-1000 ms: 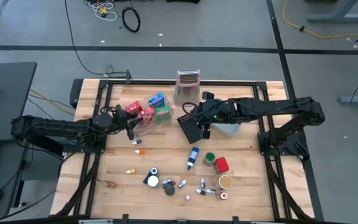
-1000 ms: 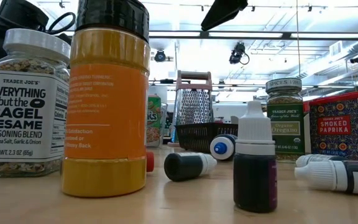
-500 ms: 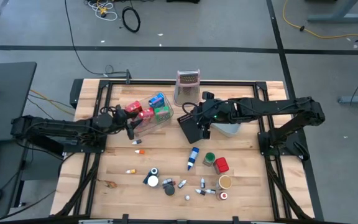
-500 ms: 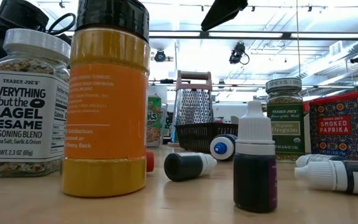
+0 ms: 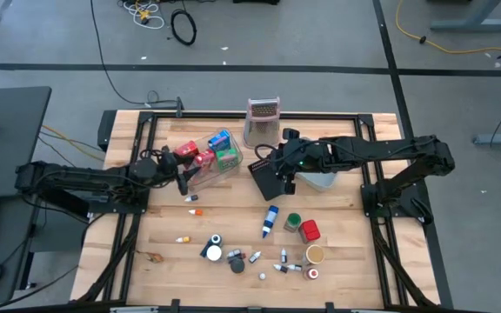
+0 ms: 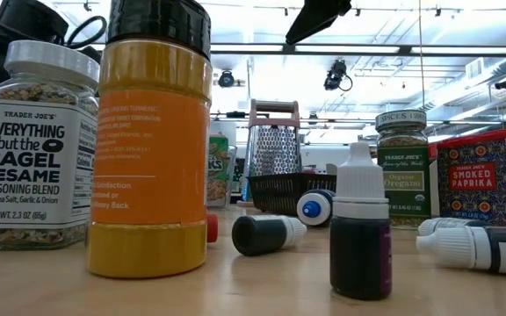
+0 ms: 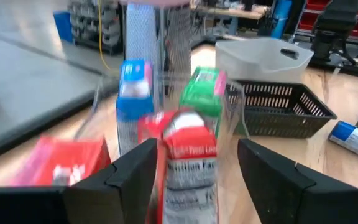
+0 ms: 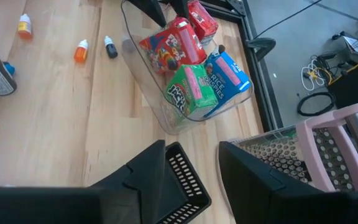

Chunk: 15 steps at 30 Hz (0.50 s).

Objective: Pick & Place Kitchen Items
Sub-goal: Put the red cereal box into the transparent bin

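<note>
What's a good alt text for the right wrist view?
The right claw hovers empty over a black mesh basket on a wooden table. Beyond it a clear tray holds red, green and blue packets, with the left claw at its far end and small vials nearby.

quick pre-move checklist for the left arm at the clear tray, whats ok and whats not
1. Left end effector open: ok, its fingers stand apart either side of the red packet.
2. Red packet let go: cannot tell, it sits between the fingers and contact is unclear.
3. Packets inside the clear tray: ok, the red, green packet and blue packet all lie in it in the right wrist view.
4. Right end effector out of the way: ok, it is over at the black mesh basket, apart from the tray.
5. Right end effector's grip on the basket: none.
6. Items left on the table: not ok, the blue-white bottle and small cans still wait.
</note>
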Motion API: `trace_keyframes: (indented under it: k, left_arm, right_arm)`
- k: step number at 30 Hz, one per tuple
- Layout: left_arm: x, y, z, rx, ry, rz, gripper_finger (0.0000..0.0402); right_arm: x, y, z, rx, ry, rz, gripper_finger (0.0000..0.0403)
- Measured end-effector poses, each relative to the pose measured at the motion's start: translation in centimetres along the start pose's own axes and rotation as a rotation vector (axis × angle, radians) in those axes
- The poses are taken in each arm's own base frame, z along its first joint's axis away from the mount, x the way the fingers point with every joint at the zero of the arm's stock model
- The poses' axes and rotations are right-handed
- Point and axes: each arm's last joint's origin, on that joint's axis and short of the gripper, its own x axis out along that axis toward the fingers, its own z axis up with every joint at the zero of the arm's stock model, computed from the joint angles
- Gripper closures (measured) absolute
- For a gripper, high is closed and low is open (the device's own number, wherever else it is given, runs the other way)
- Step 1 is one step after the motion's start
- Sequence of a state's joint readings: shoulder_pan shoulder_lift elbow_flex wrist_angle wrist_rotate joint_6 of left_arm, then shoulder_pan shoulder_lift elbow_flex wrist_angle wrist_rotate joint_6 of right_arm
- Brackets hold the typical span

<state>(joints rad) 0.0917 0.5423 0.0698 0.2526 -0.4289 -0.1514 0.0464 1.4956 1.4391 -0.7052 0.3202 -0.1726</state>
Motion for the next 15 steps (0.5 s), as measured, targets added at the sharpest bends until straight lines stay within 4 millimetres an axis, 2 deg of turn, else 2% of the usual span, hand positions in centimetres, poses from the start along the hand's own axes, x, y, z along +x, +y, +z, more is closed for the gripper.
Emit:
trace_keyframes:
  k: [8,15]
  left_arm:
    - [-0.1,-0.4,3.3,0.099,-0.073,-0.006,0.0161]
    - [-0.1,-0.5,2.9,0.070,-0.015,-0.026,0.0162]
  right_arm:
    - [0.0,0.0,0.0,0.002,0.000,0.000,0.0243]
    - [0.0,0.0,0.0,0.004,0.000,0.000,0.0243]
